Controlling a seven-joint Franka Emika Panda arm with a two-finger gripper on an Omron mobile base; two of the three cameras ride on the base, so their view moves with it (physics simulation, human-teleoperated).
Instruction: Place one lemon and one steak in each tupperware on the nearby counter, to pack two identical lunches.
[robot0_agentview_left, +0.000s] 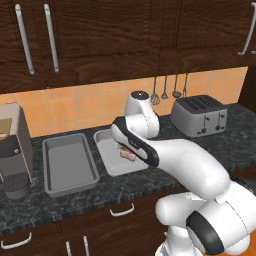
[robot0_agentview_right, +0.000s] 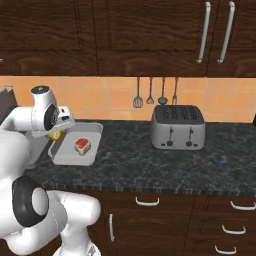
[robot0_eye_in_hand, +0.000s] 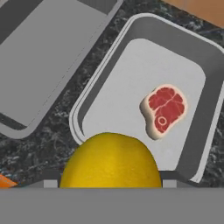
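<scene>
Just below the pincer (robot0_eye_in_hand: 110, 186), which is closed around a lemon (robot0_eye_in_hand: 110, 161), lies the lighter tray (robot0_eye_in_hand: 94, 98), with one steak (robot0_eye_in_hand: 164, 109) lying toward its far side. The lemon seems to hang over the tray's near rim, so letting go here could bounce it onto the counter (robot0_eye_in_hand: 43, 148). Left of the lighter tray sits the darker tray (robot0_eye_in_hand: 39, 57), empty; a roll there would spoil the pairing.

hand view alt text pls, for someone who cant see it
A yellow lemon sits at the gripper, close to the camera, above the near rim of a light grey tray that holds one raw red steak. A darker grey tray lies beside it on the speckled black counter.
</scene>
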